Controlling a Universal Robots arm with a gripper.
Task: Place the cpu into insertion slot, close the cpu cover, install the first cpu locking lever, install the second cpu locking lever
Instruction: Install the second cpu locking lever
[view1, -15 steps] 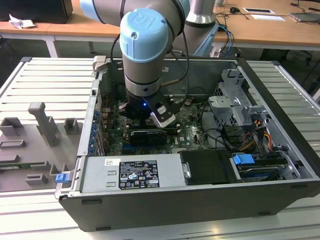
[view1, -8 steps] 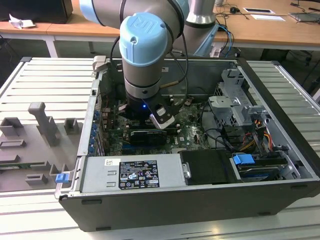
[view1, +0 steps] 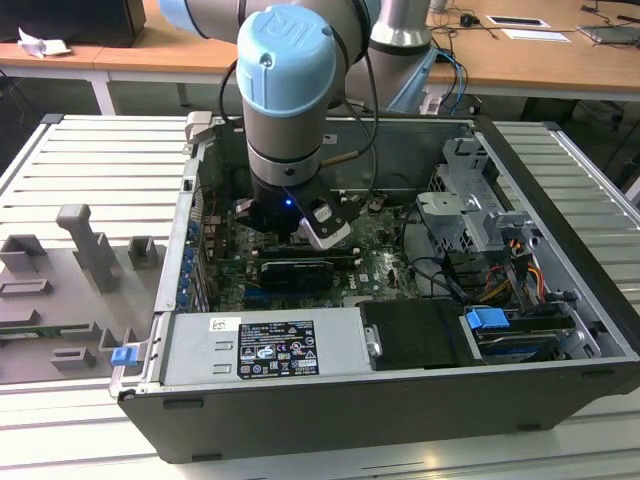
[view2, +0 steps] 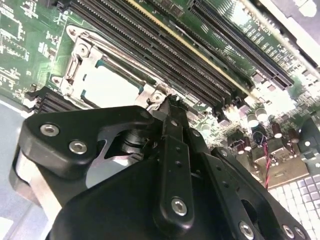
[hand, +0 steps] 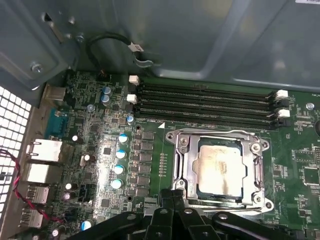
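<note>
My gripper (hand: 172, 210) hovers just at the near edge of the insertion slot (hand: 186, 165), fingers (view2: 172, 112) drawn together and holding nothing. The cpu (hand: 220, 167) already sits in the slot with the cpu cover (hand: 257, 172) down around it. I judge a lever is the step in hand, so I press slowly and squarely.
</note>
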